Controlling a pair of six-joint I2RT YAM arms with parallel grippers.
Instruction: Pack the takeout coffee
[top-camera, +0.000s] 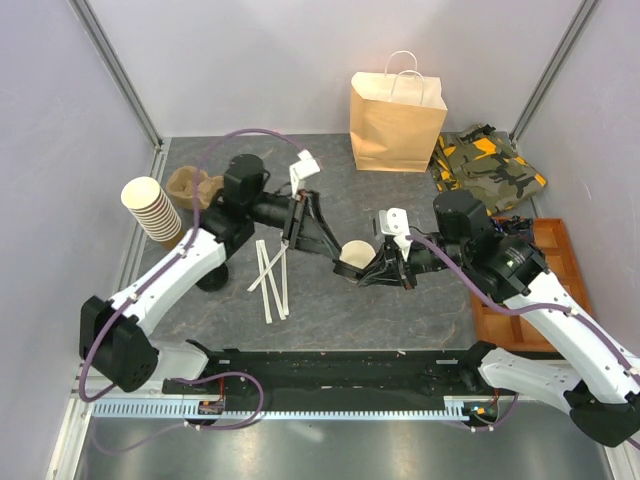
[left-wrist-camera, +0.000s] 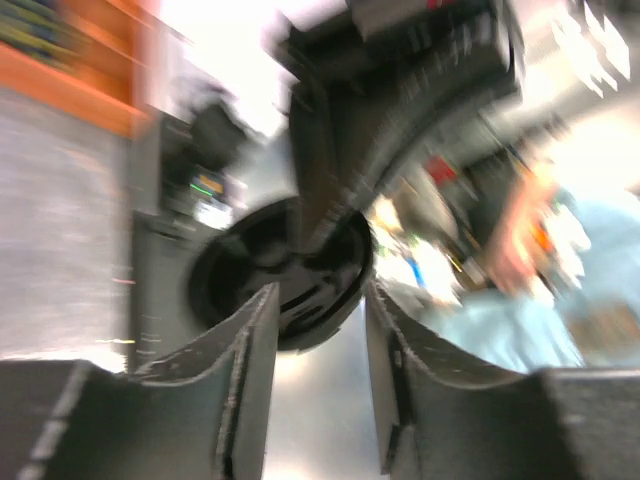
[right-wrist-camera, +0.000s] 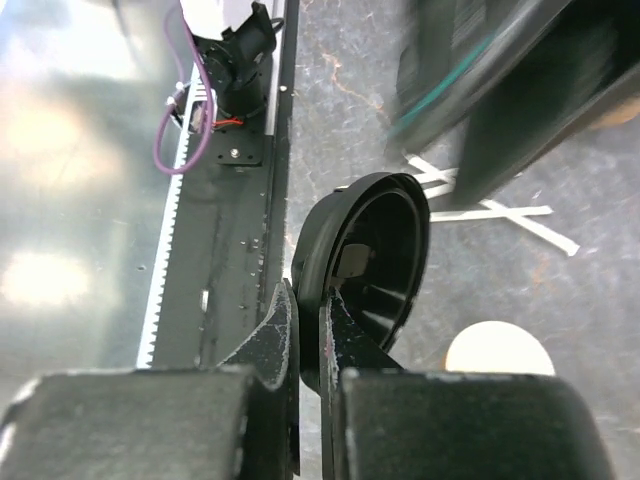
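From above, at mid-table (top-camera: 330, 325), the right gripper (top-camera: 373, 272) meets a small kraft paper cup (top-camera: 352, 258) whose tan mouth is uncovered. The right wrist camera shows what that view hides: the fingers are pinched together on the rim of the black lid (right-wrist-camera: 372, 250), held on edge above the table. The cup's pale mouth (right-wrist-camera: 498, 350) lies just beyond, apart from the lid. The left gripper (top-camera: 322, 238) hovers just left of the cup. Its blurred wrist view shows its fingers (left-wrist-camera: 250, 345) spread apart, with a round black shape past them. White strips (top-camera: 272, 275) lie crossed to the left, near a stack of cups (top-camera: 152, 208). A paper bag (top-camera: 397, 120) stands at the far wall.
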